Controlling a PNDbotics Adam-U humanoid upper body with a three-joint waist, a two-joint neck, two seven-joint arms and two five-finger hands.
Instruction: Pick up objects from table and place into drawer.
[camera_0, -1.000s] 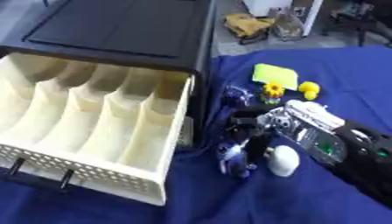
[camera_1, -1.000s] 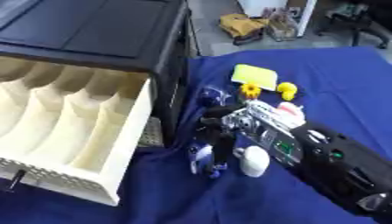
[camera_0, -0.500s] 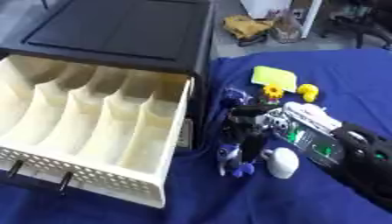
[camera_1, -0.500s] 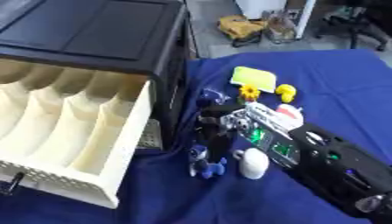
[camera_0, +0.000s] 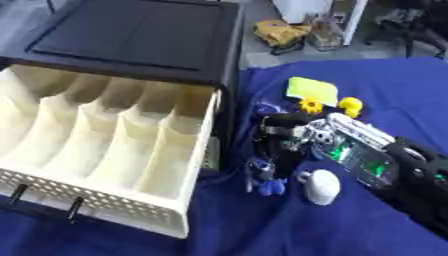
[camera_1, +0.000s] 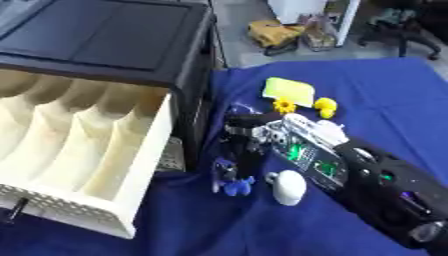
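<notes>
Beside the open drawer (camera_0: 114, 165), the right hand (camera_0: 293, 137) closes curled fingers around a blue toy (camera_0: 262, 177); next, lift it.

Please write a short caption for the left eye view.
Robot hand closing around small blue object beside open drawer.

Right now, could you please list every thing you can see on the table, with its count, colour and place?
plastic drawer: one, cream, pulled open at left, divided into long compartments, nothing visible inside.
cabinet: one, black, behind the drawer.
tablecloth: one, dark blue, covering the table.
flat pad: one, yellow-green, far centre.
flower-shaped toy: one, yellow, beside the pad.
rounded toy: one, yellow, right of the flower.
small blue toy: one, under the fingertips.
oval object: one, white, right of the blue toy.
right hand: one, black and silver, fingers pointing down at the blue toy; grasp unclear.
</notes>
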